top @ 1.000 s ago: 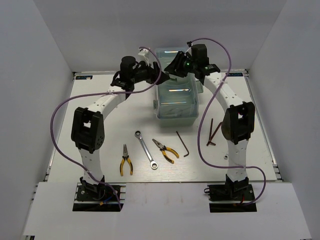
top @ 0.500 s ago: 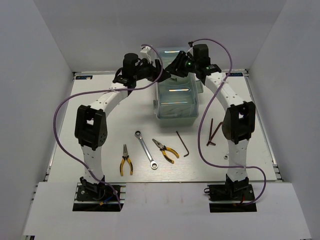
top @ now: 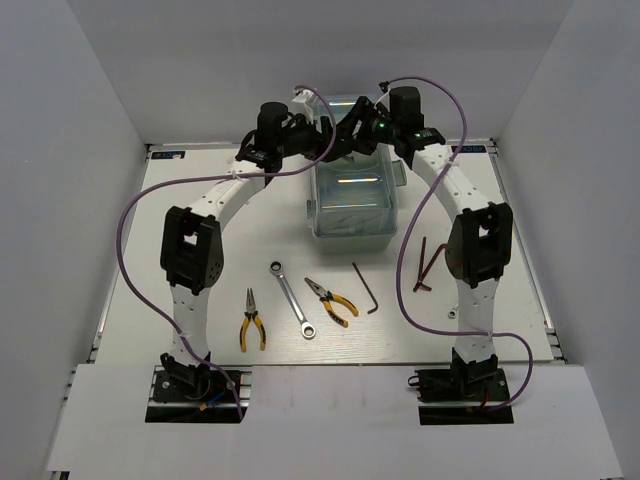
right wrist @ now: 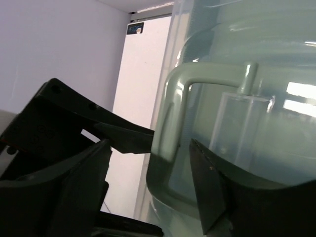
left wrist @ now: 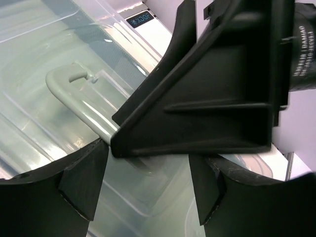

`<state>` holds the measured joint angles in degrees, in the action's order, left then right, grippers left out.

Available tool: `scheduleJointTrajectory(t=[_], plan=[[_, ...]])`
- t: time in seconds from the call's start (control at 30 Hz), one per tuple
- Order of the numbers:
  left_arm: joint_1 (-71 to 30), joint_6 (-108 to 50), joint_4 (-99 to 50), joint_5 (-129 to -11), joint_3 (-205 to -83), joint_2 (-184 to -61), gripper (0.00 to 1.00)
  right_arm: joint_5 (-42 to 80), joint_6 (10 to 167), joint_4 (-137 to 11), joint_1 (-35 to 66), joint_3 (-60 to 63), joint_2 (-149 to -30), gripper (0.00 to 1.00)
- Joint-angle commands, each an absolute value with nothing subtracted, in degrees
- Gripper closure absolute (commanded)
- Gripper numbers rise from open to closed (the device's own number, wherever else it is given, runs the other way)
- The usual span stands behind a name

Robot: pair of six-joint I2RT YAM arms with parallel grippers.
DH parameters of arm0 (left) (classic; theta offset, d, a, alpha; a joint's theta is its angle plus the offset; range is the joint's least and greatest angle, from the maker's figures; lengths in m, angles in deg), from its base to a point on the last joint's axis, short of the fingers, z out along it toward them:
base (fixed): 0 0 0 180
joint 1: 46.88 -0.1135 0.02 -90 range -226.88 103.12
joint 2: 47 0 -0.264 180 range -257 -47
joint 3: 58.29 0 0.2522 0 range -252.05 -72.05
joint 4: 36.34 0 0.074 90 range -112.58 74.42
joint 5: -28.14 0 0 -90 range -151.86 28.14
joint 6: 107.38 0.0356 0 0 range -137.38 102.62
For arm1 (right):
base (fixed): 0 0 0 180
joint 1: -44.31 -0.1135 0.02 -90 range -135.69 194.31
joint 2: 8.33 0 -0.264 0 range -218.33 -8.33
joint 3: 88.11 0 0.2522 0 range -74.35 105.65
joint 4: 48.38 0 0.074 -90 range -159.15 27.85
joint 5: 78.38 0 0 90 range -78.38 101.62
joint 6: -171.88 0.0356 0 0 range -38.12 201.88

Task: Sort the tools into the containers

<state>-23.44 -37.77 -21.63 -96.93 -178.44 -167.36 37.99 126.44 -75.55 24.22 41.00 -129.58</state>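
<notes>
Though translucent-lidded, pale green toolbox

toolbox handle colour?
Pale green handle; clearest in the right wrist view.

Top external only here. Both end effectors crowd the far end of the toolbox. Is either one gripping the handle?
Observer: Doesn't look like it. The right wrist view shows the right end effector with jaws apart and a corner of the pale green handle between them.
Operator: And the left?
Observer: The left end effector is open too. In its wrist view the right one's black finger crosses just ahead of it, over the handle.
</notes>
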Motion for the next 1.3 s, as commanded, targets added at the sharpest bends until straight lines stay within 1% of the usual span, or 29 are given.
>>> scheduleJointTrajectory(t=[0.0,0.03,0.2,0.23,0.3,0.33,0.37,0.43,0.47,0.63,0.67,0.73,0.77,0.8,0.87,1.0,1.03,1.1,1.13,1.27], plan=[[-22.71,-37.34,-18.01,-96.58,-180.24,-167.41,0.25,39.84,125.57,-72.60,24.01,41.14,-127.86,0.27],[-22.71,-37.34,-18.01,-96.58,-180.24,-167.41,0.25,39.40,125.21,-73.30,24.18,41.23,-127.34,0.20],[-22.71,-37.34,-17.39,-94.91,-180.24,-167.41,0.25,28.69,116.43,-81.56,25.24,42.72,-124.88,0.20],[-22.71,-37.34,-17.39,-94.38,-180.24,-167.41,0.27,24.06,115.38,-82.27,25.42,42.37,-122.96,0.20],[-22.71,-38.04,-16.87,-93.15,-180.76,-167.41,0.28,19.64,111.77,-85.25,26.29,41.59,-120.76,0.24],[-22.71,-38.73,-15.73,-91.76,-180.77,-167.41,0.30,11.96,110.89,-86.13,26.82,40.45,-119.18,0.26],[-22.19,-38.74,-15.20,-90.79,-181.55,-167.94,0.32,8.49,109.84,-86.31,26.91,39.65,-118.29,0.29],[-22.19,-40.14,-13.89,-88.16,-182.53,-168.47,0.32,3.90,109.04,-85.18,29.09,34.39,-114.52,0.30],[-21.58,-40.15,-13.88,-87.10,-183.40,-168.47,0.34,4.06,109.21,-84.30,29.46,32.63,-112.24,0.32],[-20.43,-41.47,-10.11,-82.34,-188.75,-171.63,0.37,6.96,109.04,-78.25,33.32,15.07,-104.32,0.32],[-19.82,-41.99,-7.49,-81.56,-191.90,-173.20,0.39,7.66,108.86,-77.79,33.67,12.08,-101.44,0.32],[-19.20,-41.99,-4.40,-79.53,-196.38,-174.79,0.43,8.71,109.04,-77.00,35.16,9.42,-99.14,0.32],[-18.68,-41.99,-2.21,-78.83,-197.20,-174.80,0.43,9.07,109.04,-77.00,35.26,6.54,-98.60,0.32],[-18.67,-41.47,-1.49,-77.43,-197.20,-175.41,0.47,9.42,109.13,-76.91,35.78,5.64,-97.03,0.32],[-18.06,-41.47,-0.35,-76.19,-197.20,-175.41,0.52,10.47,109.39,-76.47,37.19,2.66,-96.14,0.32],[-18.06,-40.94,1.76,-74.52,-197.73,-174.36,0.70,13.63,109.39,-76.47,38.34,-0.86,-93.42,0.32],[-18.06,-40.94,1.77,-74.52,-197.73,-174.36,0.81,13.90,109.65,-76.65,38.95,-1.39,-93.06,0.32],[-18.06,-40.94,1.77,-74.52,-199.31,-173.83,0.91,14.78,109.39,-76.56,39.21,-3.23,-92.62,0.32],[-18.06,-40.94,2.46,-74.52,-201.49,-173.83,1.00,15.13,109.48,-76.47,39.56,-3.68,-92.01,0.32],[-18.06,-41.64,2.47,-74.52,-207.73,-174.89,1.00,15.66,108.95,-74.99,40.27,-8.33,-91.21,0.30]])
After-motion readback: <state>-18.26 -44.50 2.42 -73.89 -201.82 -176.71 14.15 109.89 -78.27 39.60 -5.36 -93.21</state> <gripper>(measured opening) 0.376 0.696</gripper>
